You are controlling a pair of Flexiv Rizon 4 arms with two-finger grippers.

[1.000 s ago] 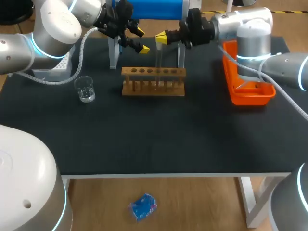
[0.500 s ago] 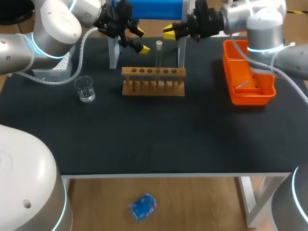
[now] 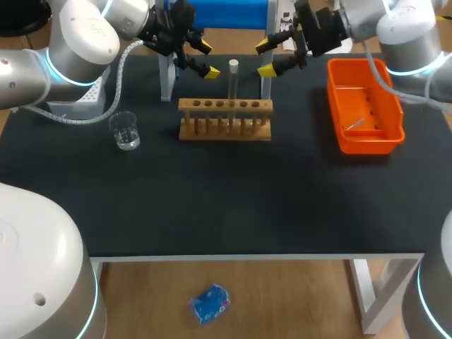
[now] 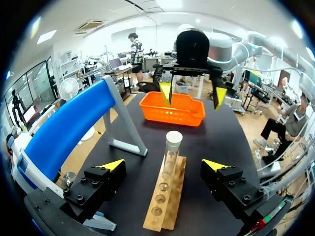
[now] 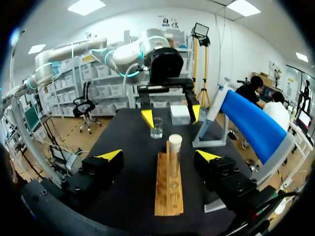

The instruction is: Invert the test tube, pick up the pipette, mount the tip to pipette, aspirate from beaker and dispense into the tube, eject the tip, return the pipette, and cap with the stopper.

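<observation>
Right tool [image 3: 265,58] has finished pressing on the test tube's stopper and drawn back from it toward its own side. Its yellow-tipped fingers now stand apart with nothing between them. The tube stands upright in the wooden rack [image 3: 224,120], just ahead of this tool and apart from both fingers, its white-capped end uppermost. Left tool [image 3: 206,59] has kept its place on the opposite side of the tube, facing the right tool, with its fingers likewise spread and empty. Beyond the rack as seen from the right tool, the glass beaker [image 5: 157,128] rests on the surface [image 3: 233,198] below the left tool. Beyond the rack as seen from the left tool, the orange bin [image 4: 173,117] sits beneath the right tool.
</observation>
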